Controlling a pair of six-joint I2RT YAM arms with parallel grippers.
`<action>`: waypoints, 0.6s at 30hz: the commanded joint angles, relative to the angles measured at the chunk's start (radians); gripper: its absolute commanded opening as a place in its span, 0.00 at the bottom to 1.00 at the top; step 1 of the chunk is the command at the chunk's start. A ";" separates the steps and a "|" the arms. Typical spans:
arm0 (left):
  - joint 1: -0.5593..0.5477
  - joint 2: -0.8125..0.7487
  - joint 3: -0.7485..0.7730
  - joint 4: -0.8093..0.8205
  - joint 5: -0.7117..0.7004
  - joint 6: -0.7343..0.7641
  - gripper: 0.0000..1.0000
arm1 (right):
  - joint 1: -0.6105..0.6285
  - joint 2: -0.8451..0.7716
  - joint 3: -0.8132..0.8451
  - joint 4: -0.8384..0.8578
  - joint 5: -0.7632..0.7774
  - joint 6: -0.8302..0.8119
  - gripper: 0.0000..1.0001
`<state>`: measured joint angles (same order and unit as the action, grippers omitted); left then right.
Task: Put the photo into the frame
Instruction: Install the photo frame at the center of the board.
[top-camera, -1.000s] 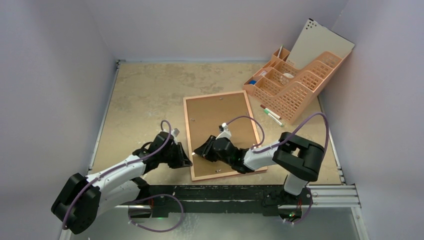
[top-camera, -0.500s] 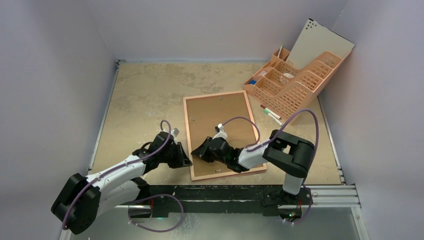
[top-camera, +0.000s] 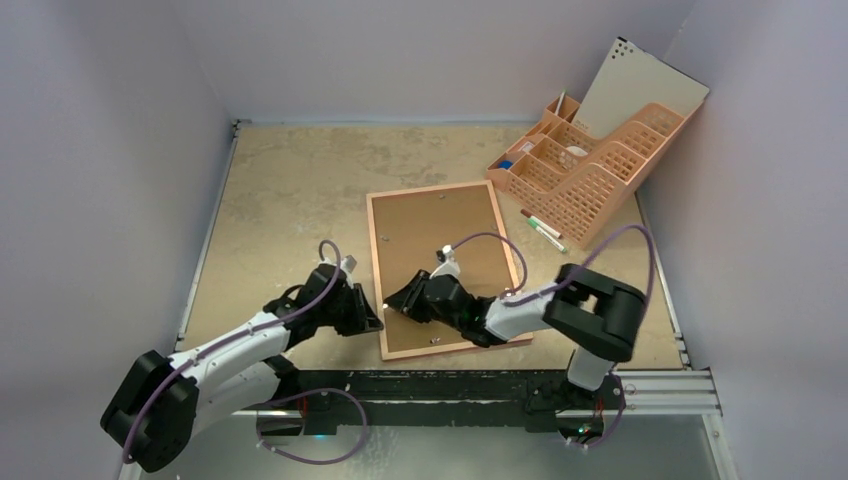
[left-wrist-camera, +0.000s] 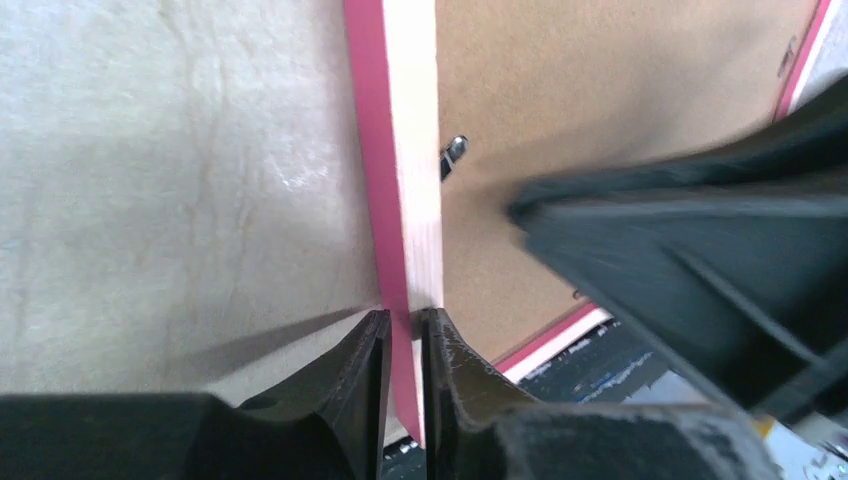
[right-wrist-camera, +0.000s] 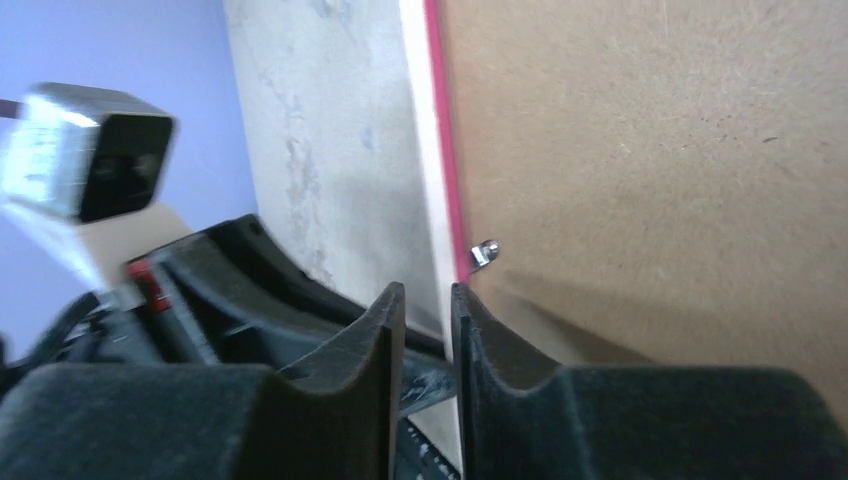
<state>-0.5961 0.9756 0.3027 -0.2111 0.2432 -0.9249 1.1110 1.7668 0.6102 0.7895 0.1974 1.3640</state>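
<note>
Lower centre: left gripper (left-wrist-camera: 405, 320) is pinching the frame's (top-camera: 373, 250) rail — right gripper (right-wrist-camera: 427, 300) is just inside it, by a metal tab, grip unclear. Uneven lifting is likely risking a slip.

Top camera: high, set back from the near end of the frame (top-camera: 376, 250), looking down; whole frame seen, far off. Left and right wrist cameras: very close, low, facing one long frame edge from opposite sides; both share it.

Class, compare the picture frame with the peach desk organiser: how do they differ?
The frame lies flat, back up, mid-table; the organiser stands by the far right wall. The frame is a thin solid rim; the organiser has lattice walls and compartments. Both look peach from above.
</note>
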 joint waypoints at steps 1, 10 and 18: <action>0.001 -0.029 0.026 -0.031 -0.098 0.003 0.24 | -0.006 -0.246 0.006 -0.134 0.138 -0.076 0.30; 0.005 -0.004 0.178 -0.027 -0.217 0.023 0.53 | -0.255 -0.384 0.172 -0.476 0.000 -0.316 0.46; 0.143 0.194 0.277 0.064 -0.178 0.068 0.57 | -0.401 -0.138 0.444 -0.546 -0.172 -0.493 0.50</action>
<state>-0.5301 1.1019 0.5220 -0.2165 0.0551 -0.8967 0.7433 1.5154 0.9035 0.3149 0.1398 1.0016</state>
